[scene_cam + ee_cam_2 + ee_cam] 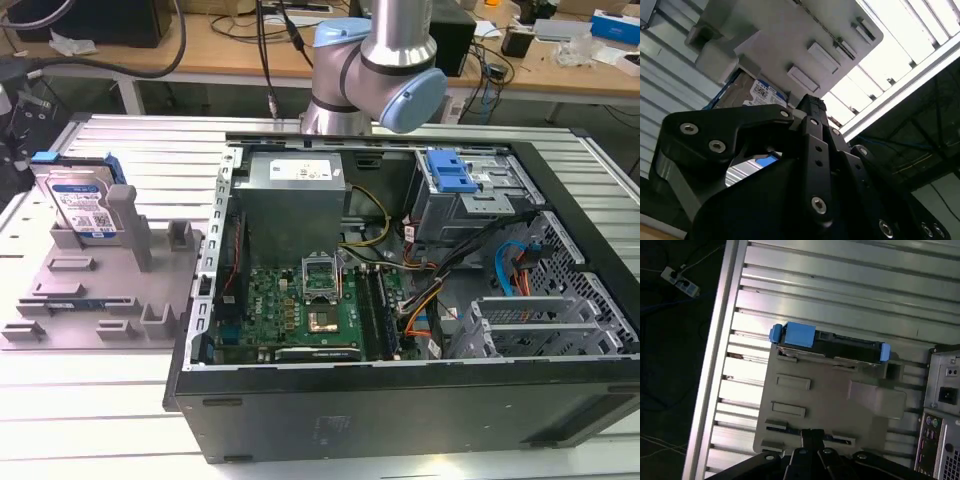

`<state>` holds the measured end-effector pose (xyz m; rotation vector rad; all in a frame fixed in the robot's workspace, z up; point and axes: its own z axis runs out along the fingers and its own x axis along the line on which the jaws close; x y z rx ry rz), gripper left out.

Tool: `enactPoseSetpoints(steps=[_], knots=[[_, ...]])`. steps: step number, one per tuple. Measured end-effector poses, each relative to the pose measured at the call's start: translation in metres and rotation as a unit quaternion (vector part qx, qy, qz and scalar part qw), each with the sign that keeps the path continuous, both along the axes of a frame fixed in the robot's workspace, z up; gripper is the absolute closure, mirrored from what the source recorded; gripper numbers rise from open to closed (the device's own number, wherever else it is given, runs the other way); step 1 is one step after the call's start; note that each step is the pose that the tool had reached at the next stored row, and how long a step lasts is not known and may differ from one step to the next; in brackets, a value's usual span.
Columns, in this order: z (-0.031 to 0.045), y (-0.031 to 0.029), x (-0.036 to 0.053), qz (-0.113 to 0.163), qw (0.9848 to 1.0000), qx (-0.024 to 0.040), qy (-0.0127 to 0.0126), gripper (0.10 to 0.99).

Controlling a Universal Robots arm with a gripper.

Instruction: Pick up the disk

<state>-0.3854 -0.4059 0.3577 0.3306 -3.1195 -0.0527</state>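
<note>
As the arm points down toward the disk, its empty gripper seems closed.

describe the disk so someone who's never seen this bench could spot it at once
On the exterior view's left of the open computer case sits a grey fixture tray with upright posts. The disk stands on edge at the tray's far end, next to the tallest post. It is the only silver-grey metal slab there, with a white-and-blue label and blue side rails.
</note>
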Motion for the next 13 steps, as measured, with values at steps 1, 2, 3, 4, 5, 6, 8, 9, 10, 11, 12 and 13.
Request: enactPoseSetpoints(steps=[1,2,3,4,5,6,8,9,10,11,12,13], knots=[[-0.0002,0.0,-0.0001,0.014,0.9999,0.0,0.0,0.98],[-0.0004,0.0,0.0,0.023,0.9997,0.0,0.0,0.98],[-0.0007,0.0,0.0,0.039,0.9992,0.0,0.0,0.98],[-0.0007,0.0,0.0,0.049,0.9988,0.0,0.0,0.98],[-0.0009,0.0,0.0,0.061,0.9981,0.0,0.0,0.98],[-0.0011,0.0,0.0,0.075,0.9972,0.0,0.0,0.98],[-0.0013,0.0,0.0,0.095,0.9955,0.0,0.0,0.98],[-0.0015,0.0,0.0,0.112,0.9937,0.0,0.0,0.98],[-0.0017,0.0,0.0,0.13,0.9915,0.0,0.0,0.98],[-0.0018,0.0,0.0,0.139,0.9902,0.0,0.0,0.98],[-0.0019,0.0,0.0,0.148,0.9889,0.0,0.0,0.98],[-0.0021,0.0,0.0,0.161,0.987,0.0,0.0,0.98]])
